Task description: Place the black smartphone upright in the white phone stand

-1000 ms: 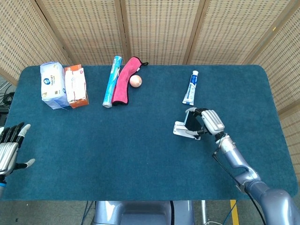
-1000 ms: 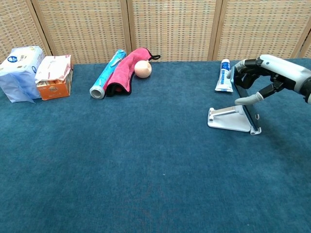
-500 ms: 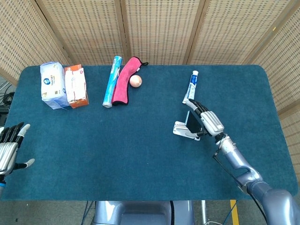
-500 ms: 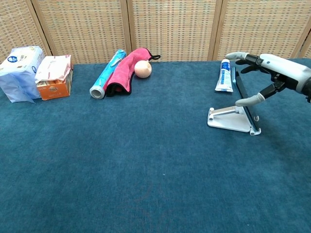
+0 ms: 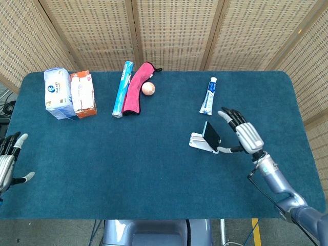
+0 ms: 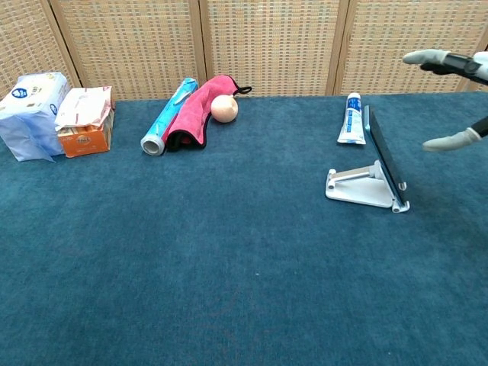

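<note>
The black smartphone (image 5: 210, 134) (image 6: 386, 156) leans upright in the white phone stand (image 5: 199, 142) (image 6: 358, 188) on the right half of the blue table. My right hand (image 5: 245, 135) (image 6: 455, 99) is to the right of the phone, apart from it, with fingers spread and nothing in it. In the chest view only its fingertips show at the right edge. My left hand (image 5: 7, 161) rests open at the table's left edge in the head view; the chest view does not show it.
A toothpaste tube (image 5: 207, 96) (image 6: 351, 119) lies just behind the stand. Further left along the back are a pink cloth (image 5: 136, 88), a small ball (image 5: 148, 88), a blue roll (image 5: 122, 88) and two tissue packs (image 5: 69, 93).
My right hand has let go of the phone, opened and drawn back to the right. The phone now stands alone in the stand. My left hand has barely moved.
</note>
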`<control>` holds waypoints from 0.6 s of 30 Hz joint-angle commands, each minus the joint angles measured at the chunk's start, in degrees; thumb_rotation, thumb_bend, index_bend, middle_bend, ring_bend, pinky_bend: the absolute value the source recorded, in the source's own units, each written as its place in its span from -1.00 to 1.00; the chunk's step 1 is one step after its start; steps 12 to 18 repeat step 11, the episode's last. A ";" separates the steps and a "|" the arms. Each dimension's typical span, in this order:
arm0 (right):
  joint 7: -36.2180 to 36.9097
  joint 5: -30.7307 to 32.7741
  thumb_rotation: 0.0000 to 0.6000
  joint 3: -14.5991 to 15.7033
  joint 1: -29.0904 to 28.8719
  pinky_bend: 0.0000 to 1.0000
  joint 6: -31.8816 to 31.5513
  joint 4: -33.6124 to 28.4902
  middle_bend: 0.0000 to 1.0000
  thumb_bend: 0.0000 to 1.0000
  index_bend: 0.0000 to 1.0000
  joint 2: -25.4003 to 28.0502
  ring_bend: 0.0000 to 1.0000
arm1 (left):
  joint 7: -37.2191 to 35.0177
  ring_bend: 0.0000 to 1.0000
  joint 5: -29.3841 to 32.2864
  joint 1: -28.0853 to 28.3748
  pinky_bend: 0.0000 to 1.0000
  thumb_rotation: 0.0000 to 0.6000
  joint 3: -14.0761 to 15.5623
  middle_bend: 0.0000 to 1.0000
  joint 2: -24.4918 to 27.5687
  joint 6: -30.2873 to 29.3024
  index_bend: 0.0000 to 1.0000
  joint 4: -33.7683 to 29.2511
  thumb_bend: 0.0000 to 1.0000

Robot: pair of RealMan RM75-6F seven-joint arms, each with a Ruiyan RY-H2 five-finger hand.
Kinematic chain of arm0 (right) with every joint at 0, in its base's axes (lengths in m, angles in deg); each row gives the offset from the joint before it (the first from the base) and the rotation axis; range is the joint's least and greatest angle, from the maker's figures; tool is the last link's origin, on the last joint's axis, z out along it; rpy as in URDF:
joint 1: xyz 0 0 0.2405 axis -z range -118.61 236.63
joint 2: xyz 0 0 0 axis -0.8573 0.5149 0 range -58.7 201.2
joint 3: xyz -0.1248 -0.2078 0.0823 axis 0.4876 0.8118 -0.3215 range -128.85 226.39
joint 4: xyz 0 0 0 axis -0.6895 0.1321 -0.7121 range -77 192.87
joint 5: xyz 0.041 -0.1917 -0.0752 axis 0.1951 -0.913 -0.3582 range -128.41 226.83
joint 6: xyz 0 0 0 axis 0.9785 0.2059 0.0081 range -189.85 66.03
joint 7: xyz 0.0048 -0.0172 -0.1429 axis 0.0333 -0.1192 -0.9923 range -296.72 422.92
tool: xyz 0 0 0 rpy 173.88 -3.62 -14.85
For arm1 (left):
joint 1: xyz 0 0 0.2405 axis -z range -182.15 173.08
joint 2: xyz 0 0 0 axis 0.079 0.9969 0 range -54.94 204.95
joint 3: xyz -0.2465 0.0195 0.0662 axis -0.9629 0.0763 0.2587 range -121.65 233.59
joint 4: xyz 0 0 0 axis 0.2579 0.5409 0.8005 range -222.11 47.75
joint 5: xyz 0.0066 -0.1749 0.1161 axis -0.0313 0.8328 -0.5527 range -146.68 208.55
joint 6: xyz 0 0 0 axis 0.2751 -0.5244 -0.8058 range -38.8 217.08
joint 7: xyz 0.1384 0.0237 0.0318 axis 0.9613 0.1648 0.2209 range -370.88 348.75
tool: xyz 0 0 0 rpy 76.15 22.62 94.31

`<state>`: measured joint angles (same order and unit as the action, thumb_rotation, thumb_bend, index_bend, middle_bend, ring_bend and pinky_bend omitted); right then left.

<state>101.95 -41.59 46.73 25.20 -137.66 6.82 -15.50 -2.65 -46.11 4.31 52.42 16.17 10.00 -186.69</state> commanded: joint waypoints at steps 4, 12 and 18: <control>-28.60 10.02 1.00 1.58 16.50 -1.00 -10.90 -26.91 -1.00 -0.89 -1.00 15.40 -1.00 | -1.55 -1.00 -3.55 -1.27 -1.00 1.00 -0.28 -1.00 -1.77 -4.26 -1.00 2.21 -0.91; -42.95 15.80 1.00 1.56 23.54 -1.00 -16.14 -41.15 -1.00 -0.89 -1.00 20.03 -1.00 | -3.35 -1.00 -7.36 -1.99 -1.00 1.00 1.16 -1.00 -2.75 -5.74 -1.00 4.31 -0.92; -42.95 15.80 1.00 1.56 23.54 -1.00 -16.14 -41.15 -1.00 -0.89 -1.00 20.03 -1.00 | -3.35 -1.00 -7.36 -1.99 -1.00 1.00 1.16 -1.00 -2.75 -5.74 -1.00 4.31 -0.92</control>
